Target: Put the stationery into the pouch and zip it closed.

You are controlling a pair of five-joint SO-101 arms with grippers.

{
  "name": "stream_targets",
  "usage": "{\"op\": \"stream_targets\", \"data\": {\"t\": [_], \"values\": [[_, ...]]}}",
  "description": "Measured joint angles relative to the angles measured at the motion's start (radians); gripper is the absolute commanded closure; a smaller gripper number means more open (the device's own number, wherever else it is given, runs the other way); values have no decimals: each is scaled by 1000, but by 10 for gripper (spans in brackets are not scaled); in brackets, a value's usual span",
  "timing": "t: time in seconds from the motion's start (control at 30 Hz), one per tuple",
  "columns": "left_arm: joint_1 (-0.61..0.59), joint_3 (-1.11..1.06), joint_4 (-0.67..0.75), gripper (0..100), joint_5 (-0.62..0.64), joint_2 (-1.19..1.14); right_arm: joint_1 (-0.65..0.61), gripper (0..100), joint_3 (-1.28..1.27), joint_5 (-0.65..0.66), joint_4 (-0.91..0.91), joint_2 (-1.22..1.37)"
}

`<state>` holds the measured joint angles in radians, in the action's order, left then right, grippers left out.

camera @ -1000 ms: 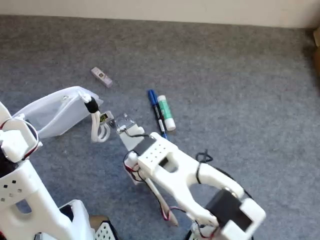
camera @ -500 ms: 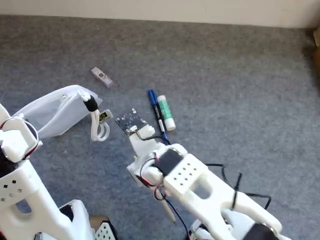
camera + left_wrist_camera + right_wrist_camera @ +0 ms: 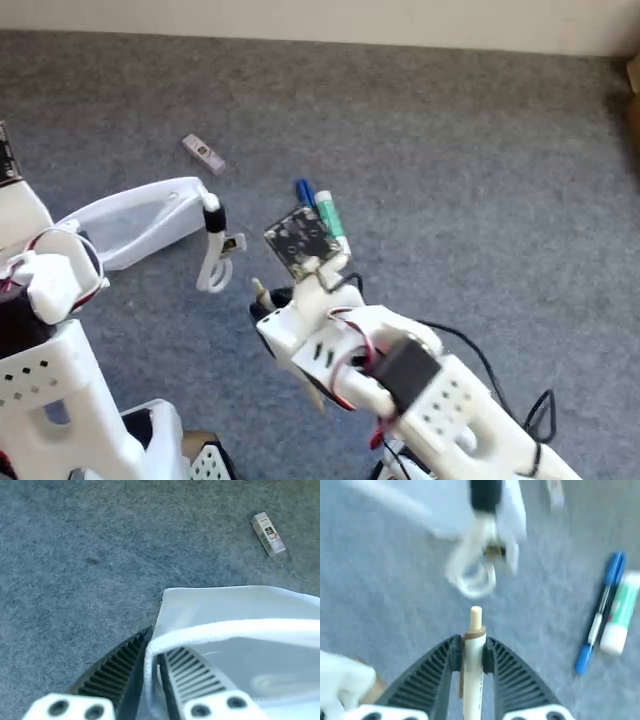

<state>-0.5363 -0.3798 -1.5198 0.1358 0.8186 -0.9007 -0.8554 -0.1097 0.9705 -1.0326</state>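
Pen clamped in right gripper points its long axis toward pouch mouth, near ahead, whose rim left gripper grips tight.

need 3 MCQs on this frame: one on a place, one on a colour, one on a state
1. Where is the small white box?
A) on the carpet, apart from the pouch
B) inside it
C) on top of it

2. What colour is the cap of the loose pen beside the glue stick?
A) red
B) blue
C) yellow

3. What state is the right gripper in?
A) open, empty
B) shut on the pouch
C) shut on a white pen

Answers:
1 A: the box lies on bare carpet beyond the pouch's rim.
2 B: the right wrist view shows a black body and blue cap.
3 C: its jaws clamp the pen, whose beige tip sticks out past them.
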Motion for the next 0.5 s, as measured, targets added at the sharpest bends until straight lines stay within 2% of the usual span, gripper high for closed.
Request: {"op": "stream_targets", "data": {"t": [0.5], "values": [[146, -9, 0, 993, 3, 0, 0, 995, 0, 0, -293, -282]]}}
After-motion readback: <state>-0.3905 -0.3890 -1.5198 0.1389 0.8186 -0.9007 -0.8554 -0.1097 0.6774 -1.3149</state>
